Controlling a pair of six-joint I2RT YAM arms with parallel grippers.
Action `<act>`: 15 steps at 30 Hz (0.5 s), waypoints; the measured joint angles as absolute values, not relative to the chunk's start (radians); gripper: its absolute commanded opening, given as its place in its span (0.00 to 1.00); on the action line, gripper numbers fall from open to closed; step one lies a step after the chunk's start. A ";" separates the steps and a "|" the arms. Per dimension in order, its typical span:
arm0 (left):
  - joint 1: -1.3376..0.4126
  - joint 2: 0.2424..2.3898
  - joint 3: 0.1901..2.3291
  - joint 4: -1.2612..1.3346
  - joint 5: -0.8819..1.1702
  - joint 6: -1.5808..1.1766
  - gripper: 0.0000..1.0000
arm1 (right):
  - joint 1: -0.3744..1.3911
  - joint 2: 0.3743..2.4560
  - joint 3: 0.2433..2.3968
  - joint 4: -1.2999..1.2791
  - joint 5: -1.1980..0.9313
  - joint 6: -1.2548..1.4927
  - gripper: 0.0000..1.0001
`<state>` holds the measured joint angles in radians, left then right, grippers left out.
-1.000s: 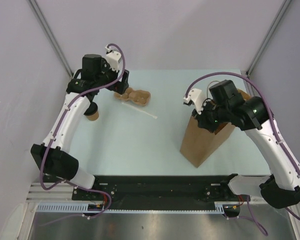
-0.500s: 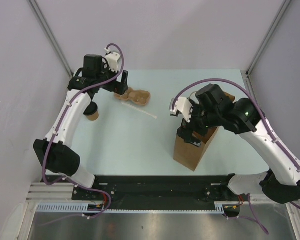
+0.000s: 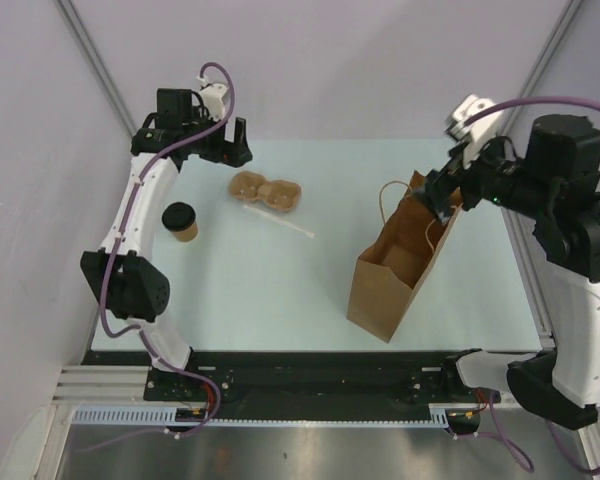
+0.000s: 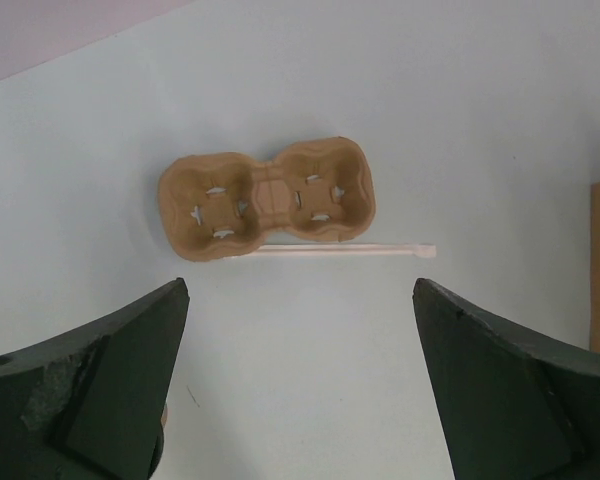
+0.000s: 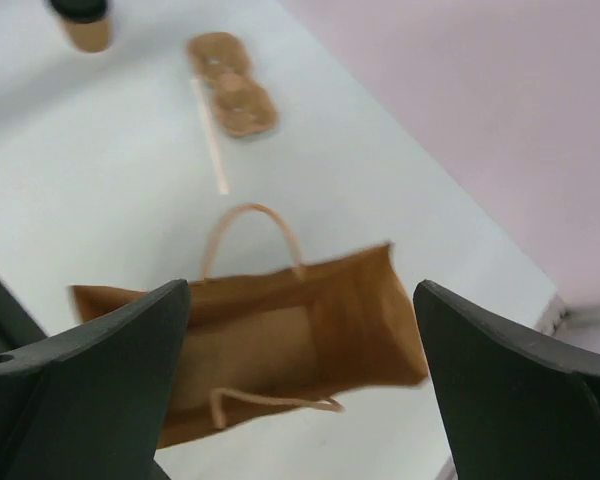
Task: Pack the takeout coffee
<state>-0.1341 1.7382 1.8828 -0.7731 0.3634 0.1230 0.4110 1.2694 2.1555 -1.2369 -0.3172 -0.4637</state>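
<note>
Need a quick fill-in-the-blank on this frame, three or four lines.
The small tan paper cup carries a round ___ lid.
The brown pulp carrier has ___ hollows, both empty.
The large brown paper bag with handles stands upright, its mouth ___.
The left pincer and right pincer each hold ___.
Missing: black; two; open; nothing.

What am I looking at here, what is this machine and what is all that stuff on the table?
Two robot arms are bolted at the near edge of a pale table. One picture looks down from above; the other two come from a camera on each wrist. On the table are a lidded coffee cup, a pulp cup carrier, a thin stick beside it, and an open paper bag standing upright. The left fingers hang near the carrier, the right fingers above the bag. Both are open and hold nothing.
</note>
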 measured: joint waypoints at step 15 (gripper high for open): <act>-0.035 2.115 2.154 -0.866 0.448 0.130 1.00 | -0.081 1.640 2.128 -1.322 -0.553 -0.552 0.84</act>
